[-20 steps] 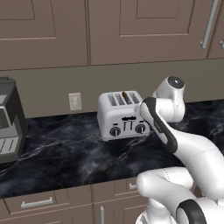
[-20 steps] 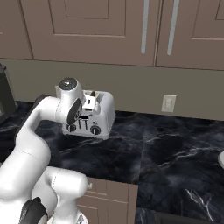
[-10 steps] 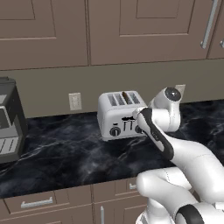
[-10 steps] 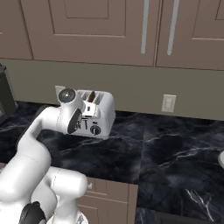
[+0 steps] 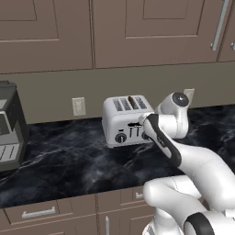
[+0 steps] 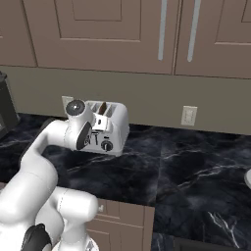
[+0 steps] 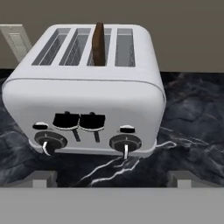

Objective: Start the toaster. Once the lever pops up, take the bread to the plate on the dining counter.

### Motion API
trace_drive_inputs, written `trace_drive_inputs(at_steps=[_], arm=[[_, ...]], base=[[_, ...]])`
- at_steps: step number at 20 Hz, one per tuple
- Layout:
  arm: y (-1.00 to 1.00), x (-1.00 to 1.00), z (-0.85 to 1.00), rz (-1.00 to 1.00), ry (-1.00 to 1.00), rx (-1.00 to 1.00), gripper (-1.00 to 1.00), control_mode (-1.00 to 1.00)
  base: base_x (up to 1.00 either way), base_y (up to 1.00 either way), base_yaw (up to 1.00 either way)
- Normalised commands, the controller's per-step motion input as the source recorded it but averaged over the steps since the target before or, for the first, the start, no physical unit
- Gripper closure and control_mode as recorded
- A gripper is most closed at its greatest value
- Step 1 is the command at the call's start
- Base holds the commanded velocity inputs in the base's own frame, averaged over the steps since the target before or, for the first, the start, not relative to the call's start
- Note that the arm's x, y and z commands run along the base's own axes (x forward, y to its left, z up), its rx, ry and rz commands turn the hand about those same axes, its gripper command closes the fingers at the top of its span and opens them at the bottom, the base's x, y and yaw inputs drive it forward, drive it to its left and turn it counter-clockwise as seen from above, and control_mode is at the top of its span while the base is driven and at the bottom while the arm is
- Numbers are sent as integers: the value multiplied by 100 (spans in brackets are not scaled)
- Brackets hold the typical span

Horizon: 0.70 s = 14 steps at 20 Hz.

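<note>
Toaster [image 7: 85,103] on the black counter [image 5: 69,165], bread [image 7: 99,43] standing proud in its third slot. The gripper [image 5: 140,124], jaws spread and empty, has closed in on the toaster's front levers over the last second; starting appears imminent.

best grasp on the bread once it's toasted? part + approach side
Likely the top edge of the bread, from straight above. It stands upright in the toaster's third slot with its upper part exposed, so the tool's pads should close on its two flat faces, across the slot.
</note>
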Motion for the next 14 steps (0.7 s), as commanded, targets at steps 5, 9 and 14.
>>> trace_drive_inputs(at_steps=[5,9,14], arm=[[0,12,-3,0,0,0,-100,-100],[0,12,-6,0,0,0,-100,-100],[0,8,-9,0,0,0,-100,-100]], base=[[0,0,0],[0,0,0],[0,0,0]])
